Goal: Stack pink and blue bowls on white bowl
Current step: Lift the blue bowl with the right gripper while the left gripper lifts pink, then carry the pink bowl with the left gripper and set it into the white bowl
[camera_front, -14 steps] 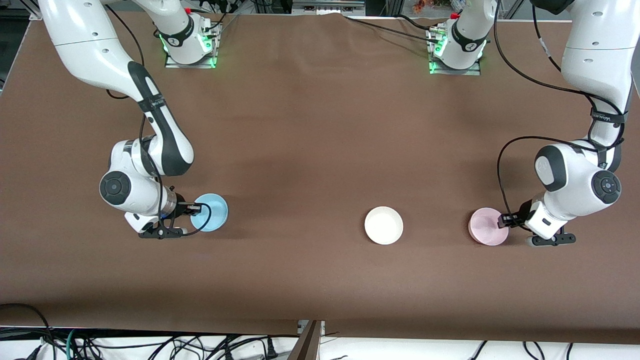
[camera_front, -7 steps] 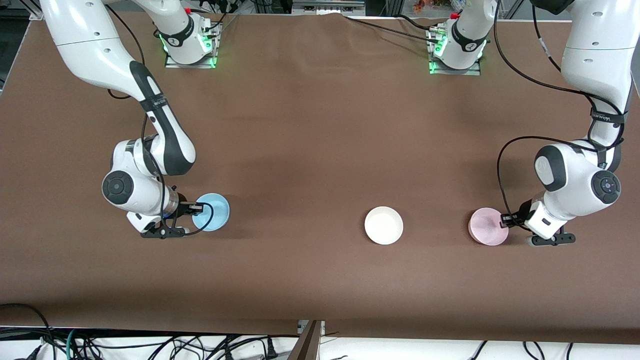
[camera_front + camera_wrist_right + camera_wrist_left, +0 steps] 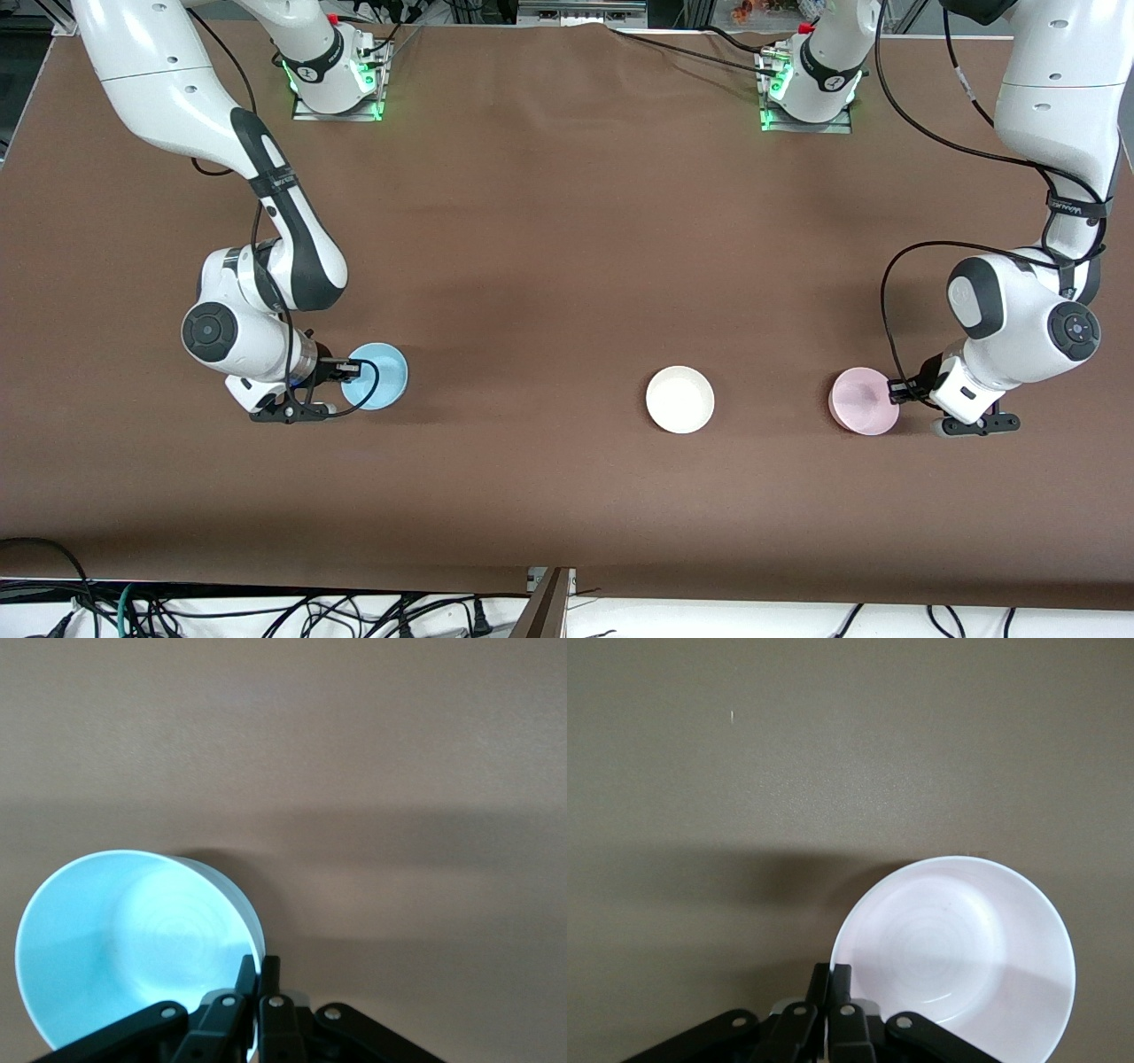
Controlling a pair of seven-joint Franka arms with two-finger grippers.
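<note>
The light blue bowl (image 3: pixel 378 377) is at the right arm's end of the table. My right gripper (image 3: pixel 353 366) is shut on its rim, one finger inside and one outside, as the right wrist view shows on the bowl (image 3: pixel 133 939) at the gripper (image 3: pixel 258 973). The pale pink bowl (image 3: pixel 861 400) is at the left arm's end. My left gripper (image 3: pixel 895 388) is shut on its rim, as the left wrist view shows on the bowl (image 3: pixel 957 957) at the gripper (image 3: pixel 831 979). The white bowl (image 3: pixel 679 400) sits alone between them, closer to the pink bowl. I cannot tell whether the held bowls touch the table.
The brown table cover (image 3: pixel 549 266) is bare around the three bowls. The arm bases (image 3: pixel 335 80) stand along the edge farthest from the front camera. Cables hang below the nearest edge.
The right gripper has carried the blue bowl a little toward the white bowl. The left gripper has closed on the pink bowl's rim.
</note>
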